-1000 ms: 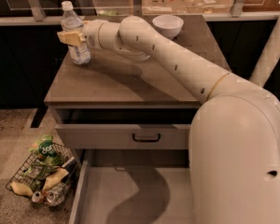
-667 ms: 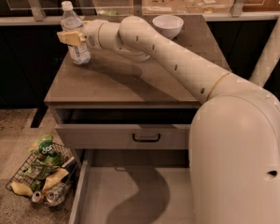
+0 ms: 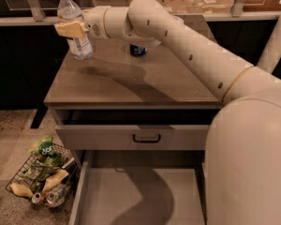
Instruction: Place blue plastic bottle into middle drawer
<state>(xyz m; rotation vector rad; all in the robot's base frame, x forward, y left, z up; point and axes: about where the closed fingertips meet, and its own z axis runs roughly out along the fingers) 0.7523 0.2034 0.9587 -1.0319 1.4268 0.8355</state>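
The blue plastic bottle (image 3: 74,26), clear with a white cap and a pale label, is upright in my gripper (image 3: 73,30). The tan fingers (image 3: 70,29) are shut around its middle. It hangs a little above the left part of the brown cabinet top (image 3: 131,86), with its shadow below it. The middle drawer (image 3: 140,196) stands pulled out at the bottom of the view, showing a bare pale grey floor crossed by my arm's shadow. It is well below and in front of the bottle.
A dark blue soda can (image 3: 138,50) stands on the cabinet top behind my arm. Above the open drawer is a drawer front with a small black handle (image 3: 146,138). A wire basket of trash (image 3: 42,177) sits on the floor at the left.
The bottle, held in my gripper, has risen off the cabinet top. The white bowl at the back no longer shows behind my arm.
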